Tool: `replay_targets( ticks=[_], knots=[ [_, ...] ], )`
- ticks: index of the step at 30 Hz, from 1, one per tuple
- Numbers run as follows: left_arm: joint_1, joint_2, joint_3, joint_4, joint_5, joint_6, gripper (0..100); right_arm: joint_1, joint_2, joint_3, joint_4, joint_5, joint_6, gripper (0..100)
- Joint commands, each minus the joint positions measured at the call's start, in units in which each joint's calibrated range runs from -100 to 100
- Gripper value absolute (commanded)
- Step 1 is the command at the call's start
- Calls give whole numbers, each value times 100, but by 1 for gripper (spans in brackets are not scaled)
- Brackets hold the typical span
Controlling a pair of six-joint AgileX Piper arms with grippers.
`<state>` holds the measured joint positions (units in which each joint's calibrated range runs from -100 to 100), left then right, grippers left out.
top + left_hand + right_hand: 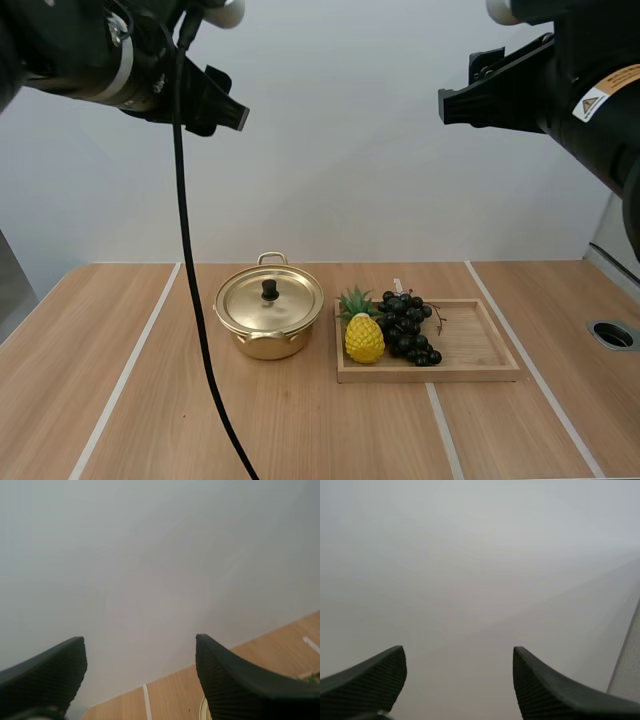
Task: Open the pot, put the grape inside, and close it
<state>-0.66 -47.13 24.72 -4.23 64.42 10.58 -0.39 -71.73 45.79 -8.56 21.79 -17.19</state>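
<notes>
Pale wood table (pixel 300 430) crossed by white stripes, plain light wall behind. Nearest, raised high above the pot (pixel 268 322): left gripper (pixel 139 640) up and to the pot's left, fingers (pixel 225 680) spread wide, ribbed faces turned to each other, only wall and a far strip of table between them. Right gripper (pixel 457 649) equally high, up and to the pot's right, fingers (pixel 365 677) likewise parted, holding nothing. Both well apart from everything on the table. Farther on, at mid-table, the gold pot itself, upright, lid (pixel 270 300) on, black knob (pixel 269 289) at its centre, one handle (pixel 272 258) toward the wall. Just right of the pot, a shallow wooden tray (pixel 475 345); touching the pot or not, hard to tell. In the tray's end closest to the pot, a yellow pineapple (pixel 364 338) with green leaves. Against it, on the side away from the pot, the dark grapes (pixel 408 328). Far right of the pot, a round dark hole (pixel 613 334) in the table.
</notes>
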Motion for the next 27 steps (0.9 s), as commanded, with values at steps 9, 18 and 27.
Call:
replay_targets(
  ticks=[9,18,27],
  knots=[
    [11,1291,-43,-1076,1664,873,100,-26,267,-21,207,1800,-278,100],
    [11,2283,-43,-1299,2579,1402,100,-26,267,-21,1298,2655,-1033,100],
    [11,3064,-43,-1287,2775,1603,100,-26,267,-21,1330,2785,-1044,100]
  ],
)
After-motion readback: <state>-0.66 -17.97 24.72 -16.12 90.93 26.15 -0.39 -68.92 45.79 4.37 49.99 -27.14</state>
